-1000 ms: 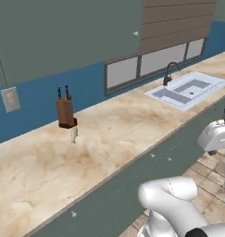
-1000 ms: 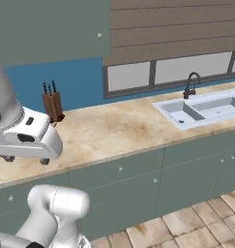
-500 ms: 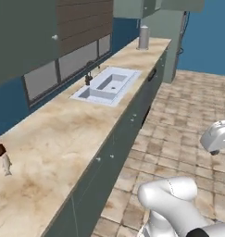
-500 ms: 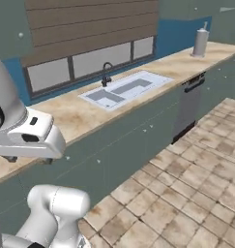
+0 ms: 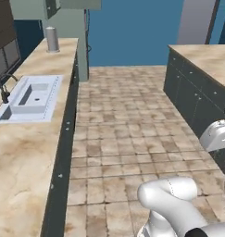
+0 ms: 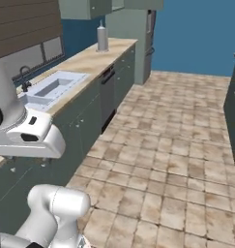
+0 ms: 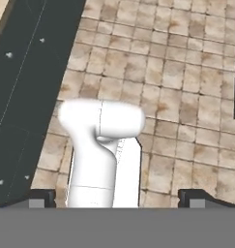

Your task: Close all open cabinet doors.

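We are carrying our gripper (image 7: pixel 117 197) tucked in over our own base, its two dark fingertips (image 7: pixel 41 197) standing wide apart with nothing between them and looking down at the tiled floor (image 7: pixel 186 72). We judge it is being held folded like this because we are driving, not reaching: no panel is within the arm's range yet.

To our left the marbled counter (image 5: pixel 21 157) is running away along the wall, with the pale sink (image 5: pixel 33 95) set into it and a dark faucet (image 5: pixel 3 88) at its back edge. Below the counter the base cabinet fronts (image 6: pixel 85 128) are sitting flush, as far as we can tell. Beyond the sink a grey canister (image 6: pixel 102 38) is standing on the counter.

Above that far end the wall cabinet doors (image 6: pixel 85 8) are hanging, grey-green; one panel (image 5: pixel 51 7) seems to be jutting out from the row, though it is too small for us to be sure it is open. A tall grey-green unit (image 6: pixel 131 43) is closing off the counter's end.

On our right a second counter with dark cabinets (image 5: pixel 192 92) is narrowing the aisle. The floor between is lying bare, so we judge the way forward is free.
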Robot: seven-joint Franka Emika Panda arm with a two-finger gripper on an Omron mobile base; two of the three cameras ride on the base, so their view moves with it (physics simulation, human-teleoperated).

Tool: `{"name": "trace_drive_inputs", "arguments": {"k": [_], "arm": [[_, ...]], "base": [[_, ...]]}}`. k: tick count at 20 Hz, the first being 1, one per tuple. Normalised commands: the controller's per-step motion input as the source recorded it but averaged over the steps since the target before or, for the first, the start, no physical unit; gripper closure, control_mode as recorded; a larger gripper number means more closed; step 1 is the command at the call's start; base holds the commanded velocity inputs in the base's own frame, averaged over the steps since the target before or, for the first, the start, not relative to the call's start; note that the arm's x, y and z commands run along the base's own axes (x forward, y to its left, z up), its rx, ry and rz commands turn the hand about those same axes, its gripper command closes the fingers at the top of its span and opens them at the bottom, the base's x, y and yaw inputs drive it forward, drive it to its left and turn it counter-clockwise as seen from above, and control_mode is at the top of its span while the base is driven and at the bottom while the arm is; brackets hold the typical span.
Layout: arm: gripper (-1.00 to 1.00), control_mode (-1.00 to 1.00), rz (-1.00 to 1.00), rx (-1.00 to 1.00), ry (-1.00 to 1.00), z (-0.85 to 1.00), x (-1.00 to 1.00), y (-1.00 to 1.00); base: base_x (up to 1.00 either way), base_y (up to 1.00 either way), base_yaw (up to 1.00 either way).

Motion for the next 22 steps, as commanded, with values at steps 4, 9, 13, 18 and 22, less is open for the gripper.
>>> {"name": "trace_drive_inputs", "arguments": {"k": [4,9,13,18,22], "arm": [[-1.00,1.00,0.00,0.00,0.00,0.00,0.00,0.00],[-1.00,1.00,0.00,0.00,0.00,0.00,0.00,0.00],[-1.00,1.00,0.00,0.00,0.00,0.00,0.00,0.00],[-1.00,1.00,0.00,0.00,0.00,0.00,0.00,0.00],[-1.00,1.00,0.00,0.00,0.00,0.00,0.00,0.00]], "base": [[0.41,-0.16,-0.41],[0.90,-0.02,-0.20],[1.00,-0.12,-0.12],[1.00,-0.18,-0.12],[1.00,-0.14,-0.13]]}}
